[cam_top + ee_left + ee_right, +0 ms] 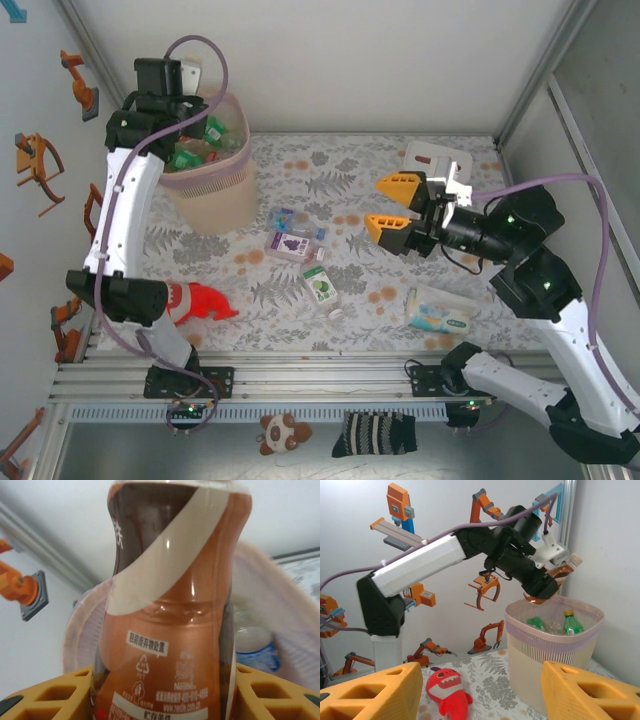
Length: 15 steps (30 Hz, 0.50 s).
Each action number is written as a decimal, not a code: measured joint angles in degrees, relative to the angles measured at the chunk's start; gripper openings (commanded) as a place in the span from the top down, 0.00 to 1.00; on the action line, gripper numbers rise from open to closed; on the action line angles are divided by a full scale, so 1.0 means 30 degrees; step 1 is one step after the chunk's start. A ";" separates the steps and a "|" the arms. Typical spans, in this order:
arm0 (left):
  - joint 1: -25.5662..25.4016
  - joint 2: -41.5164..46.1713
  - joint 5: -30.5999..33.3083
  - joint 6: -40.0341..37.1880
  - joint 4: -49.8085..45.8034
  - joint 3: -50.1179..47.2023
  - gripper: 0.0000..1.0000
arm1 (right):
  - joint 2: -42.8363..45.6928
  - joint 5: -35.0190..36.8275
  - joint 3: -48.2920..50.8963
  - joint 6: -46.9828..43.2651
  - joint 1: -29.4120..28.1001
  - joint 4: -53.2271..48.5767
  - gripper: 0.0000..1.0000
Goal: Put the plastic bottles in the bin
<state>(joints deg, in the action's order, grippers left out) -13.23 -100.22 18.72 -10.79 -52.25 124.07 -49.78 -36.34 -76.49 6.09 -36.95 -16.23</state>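
My left gripper [162, 692] is shut on a brown-labelled plastic bottle [170, 605], its yellow fingers [47, 695] pressing both sides. In the right wrist view that bottle [563, 569] hangs tilted just above the bin [555, 650], a tall pale pink-beige basket [215, 185] at the table's back left. Green bottles [572, 622] and a clear blue-labelled one [255, 647] lie inside it. Three small bottles lie mid-table: a blue-marked one [286, 216], a purple-labelled one [293, 245] and a green-labelled one [324, 286]. My right gripper [392, 207] hovers open to their right, holding nothing.
A red plush fish [200, 300] lies at the front left beside the left arm's base. A flat wipes pack [438, 310] sits at the front right. A flat white tray lies at the back right behind the right gripper. Walls close in on both sides.
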 measured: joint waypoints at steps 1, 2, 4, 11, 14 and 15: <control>0.0211 -0.0415 0.0095 -0.0029 -0.0291 0.0335 0.53 | 0.0073 0.0000 0.0058 -0.0015 0.0000 -0.0015 0.37; 0.0459 -0.0911 0.0175 -0.0036 -0.0627 0.0729 0.53 | 0.0138 0.0000 0.0131 -0.0044 0.0000 -0.0036 0.37; 0.0845 -0.1719 0.0277 -0.0022 -0.1180 0.1209 0.53 | 0.0233 0.0000 0.0233 -0.0058 0.0000 -0.0138 0.37; 0.1501 -0.4218 0.0510 0.0444 -0.3803 0.3672 0.51 | 0.0495 0.0073 0.0627 -0.0138 0.0000 -0.0437 0.37; 0.2076 -0.5493 0.0736 0.0896 -0.4881 0.4765 0.49 | 0.0743 0.0095 0.0721 -0.0284 0.0000 -0.0561 0.37; 0.2288 -0.5872 0.0787 0.1035 -0.5340 0.4940 0.48 | 0.0794 0.0124 0.0721 -0.0342 0.0000 -0.0597 0.37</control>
<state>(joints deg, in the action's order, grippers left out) -6.37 -117.84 21.08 -7.68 -68.27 138.89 -47.40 -35.97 -74.32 5.06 -36.95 -18.02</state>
